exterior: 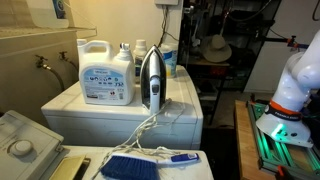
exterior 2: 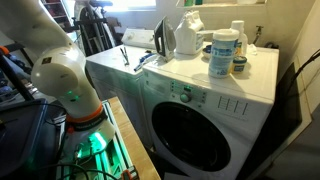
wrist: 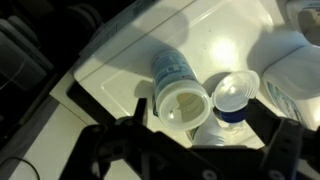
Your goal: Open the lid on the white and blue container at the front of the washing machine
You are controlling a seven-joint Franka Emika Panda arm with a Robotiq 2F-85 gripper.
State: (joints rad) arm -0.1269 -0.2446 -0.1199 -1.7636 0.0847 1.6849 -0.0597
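Observation:
The white and blue container [exterior 2: 224,52] stands upright near the front edge of the washing machine [exterior 2: 200,115], with its round white lid on top. In the wrist view I look down on the container [wrist: 178,92] on the machine's white top [wrist: 225,30]. In an exterior view it is partly hidden behind the iron [exterior: 168,60]. My gripper [wrist: 200,140] is open, its two dark fingers spread wide above and on either side of the container, touching nothing. The gripper is out of frame in one exterior view.
A bottle with a clear cap and blue neck [wrist: 232,100] stands right beside the container. A black-and-silver iron [exterior: 150,78] and a big white handled jug [exterior: 106,72] stand on the machine [exterior: 120,122]. A small dark jar [exterior 2: 240,67] sits near the front edge.

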